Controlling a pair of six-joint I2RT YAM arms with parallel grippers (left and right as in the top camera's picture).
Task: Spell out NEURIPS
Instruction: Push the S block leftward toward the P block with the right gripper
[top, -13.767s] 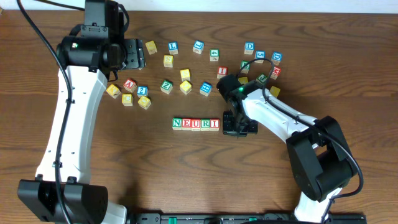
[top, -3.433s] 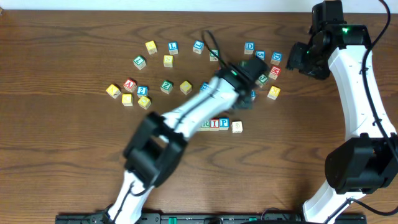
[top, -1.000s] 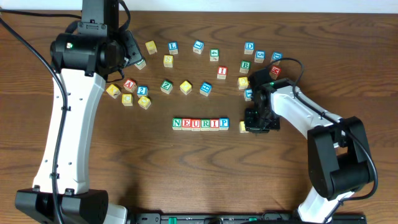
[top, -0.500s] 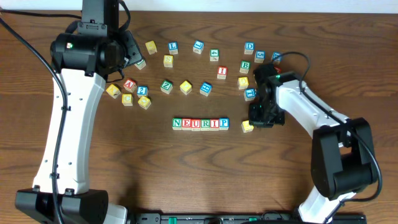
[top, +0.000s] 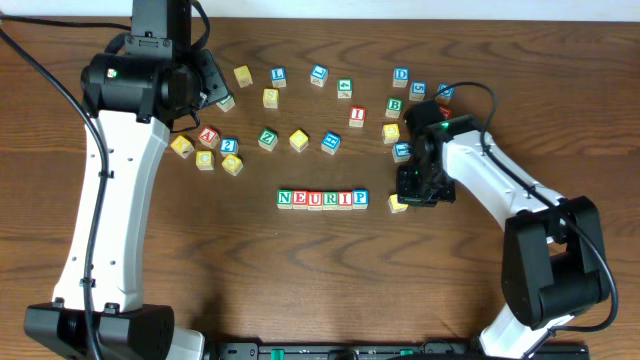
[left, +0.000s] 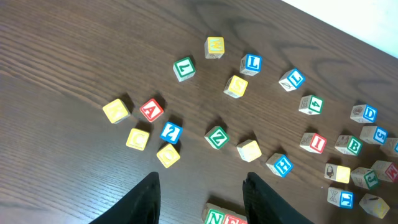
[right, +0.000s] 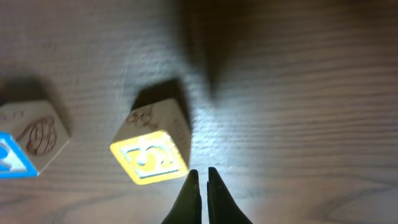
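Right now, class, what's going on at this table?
NEURIPS is being spelled with letter cubes. NEURIP stands in a row; the yellow-faced cube lies just past the P, apart and askew. The right arm's fingers are shut, empty, beside it. The left arm's fingers hang open by the spare cubes.

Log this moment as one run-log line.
wooden letter-cube row: NEURIP | yellow-faced wooden cube: apart, right of row | right claw: shut beside it | left claw: open, empty
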